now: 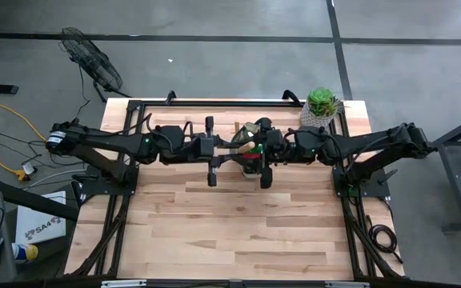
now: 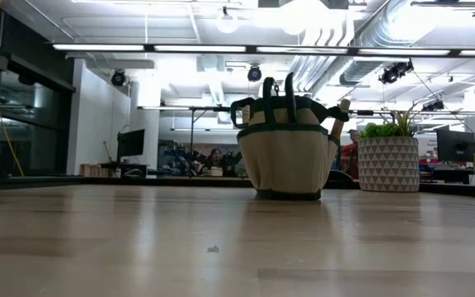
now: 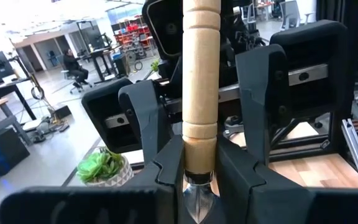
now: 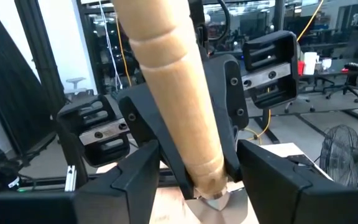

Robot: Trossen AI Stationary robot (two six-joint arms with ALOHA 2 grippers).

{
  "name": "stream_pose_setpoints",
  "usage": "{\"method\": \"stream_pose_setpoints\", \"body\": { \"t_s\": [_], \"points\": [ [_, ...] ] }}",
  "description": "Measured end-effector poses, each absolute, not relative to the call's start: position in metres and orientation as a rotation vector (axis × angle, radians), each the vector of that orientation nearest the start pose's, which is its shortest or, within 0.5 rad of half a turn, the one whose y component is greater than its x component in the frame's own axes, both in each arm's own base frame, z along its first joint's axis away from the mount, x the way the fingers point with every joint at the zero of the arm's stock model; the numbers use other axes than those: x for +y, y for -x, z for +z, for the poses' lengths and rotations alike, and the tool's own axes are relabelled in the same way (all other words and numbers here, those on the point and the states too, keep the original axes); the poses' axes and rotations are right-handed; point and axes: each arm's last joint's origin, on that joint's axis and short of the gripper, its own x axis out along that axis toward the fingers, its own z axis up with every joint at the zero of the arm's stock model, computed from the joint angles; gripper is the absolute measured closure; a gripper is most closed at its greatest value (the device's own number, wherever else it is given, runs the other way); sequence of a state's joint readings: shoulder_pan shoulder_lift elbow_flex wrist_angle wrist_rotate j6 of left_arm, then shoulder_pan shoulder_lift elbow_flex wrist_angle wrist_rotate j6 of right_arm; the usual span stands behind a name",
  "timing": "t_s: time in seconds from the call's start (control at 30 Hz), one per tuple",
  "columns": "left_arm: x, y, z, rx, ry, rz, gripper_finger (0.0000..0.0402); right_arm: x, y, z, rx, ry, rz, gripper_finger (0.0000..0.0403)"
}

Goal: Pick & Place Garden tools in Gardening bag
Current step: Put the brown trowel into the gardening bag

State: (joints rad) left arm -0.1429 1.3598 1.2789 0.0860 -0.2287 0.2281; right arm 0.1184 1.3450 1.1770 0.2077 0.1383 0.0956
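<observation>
Gardening bag (image 2: 284, 153) upright at table's (image 1: 238, 232) far middle, wooden handle poking from its rim. Left gripper (image 3: 199, 180) pinches wooden-handled trowel (image 3: 200, 81) above bag. Right gripper (image 4: 197, 180) faces it, fingers spread around same handle. Succulent pot (image 2: 388, 163) beside bag.

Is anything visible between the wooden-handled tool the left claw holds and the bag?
Partly. The left claw grips the wooden handle just above the metal neck. The right claw meets it head-on over the bag, so its open fingers crowd the space around the handle. Nothing else visible blocks the way.
</observation>
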Motion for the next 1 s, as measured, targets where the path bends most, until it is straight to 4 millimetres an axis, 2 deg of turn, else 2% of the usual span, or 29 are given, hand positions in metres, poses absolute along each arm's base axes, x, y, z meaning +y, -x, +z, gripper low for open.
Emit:
{"method": "stream_pose_setpoints", "body": {
  "t_s": [0.23,0.47,0.77,1.0],
  "points": [
    [-0.037,-0.308,0.402,0.007,-0.227,0.093,0.0342,0.032,-0.303,0.385,-0.038,-0.078,-0.032,0.0205],
    [-0.037,-0.309,0.399,0.027,-0.230,0.119,0.0342,0.029,-0.290,0.395,-0.051,-0.082,-0.068,0.0206],
    [-0.038,-0.309,0.405,-0.032,-0.197,0.104,0.0342,0.030,-0.293,0.394,-0.055,-0.089,-0.032,0.0206],
    [-0.038,-0.309,0.404,-0.030,-0.182,0.102,0.0342,0.030,-0.293,0.400,-0.126,-0.082,-0.024,0.0206]
  ]
}}
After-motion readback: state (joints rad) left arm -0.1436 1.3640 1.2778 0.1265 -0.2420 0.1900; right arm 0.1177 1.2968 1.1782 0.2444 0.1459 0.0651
